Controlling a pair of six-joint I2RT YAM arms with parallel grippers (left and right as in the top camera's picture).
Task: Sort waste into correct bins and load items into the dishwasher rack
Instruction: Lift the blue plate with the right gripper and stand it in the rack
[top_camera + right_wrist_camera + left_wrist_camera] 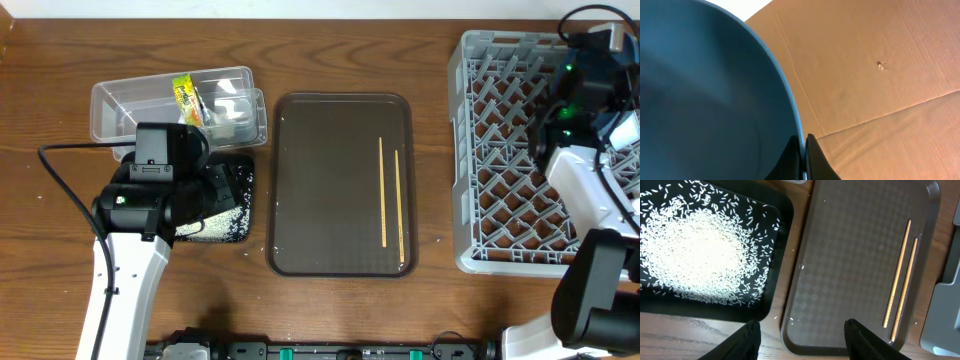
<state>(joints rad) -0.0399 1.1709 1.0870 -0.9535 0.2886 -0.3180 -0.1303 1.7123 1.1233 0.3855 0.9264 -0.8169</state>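
Observation:
My left gripper (802,342) is open and empty, hovering between the black tray (774,287) of white rice grains (695,250) and the brown serving tray (840,255). Two wooden chopsticks (391,190) lie on the brown tray, also in the left wrist view (902,275). My right gripper (804,150) is shut on the rim of the blue plate (705,90), with its arm (580,100) over the grey dishwasher rack (500,150). The clear tub (110,105) holds the yellow-green wrapper (186,96) and a pale crumpled tissue (228,112). The bowl is out of view, and a white cup is partly in view.
The black tray (243,175) sits just left of the brown tray (340,130), below the clear tub. A few stray grains lie on the wood between them. Brown cardboard (880,65) fills the background behind the plate. A rack corner (945,320) shows at the right.

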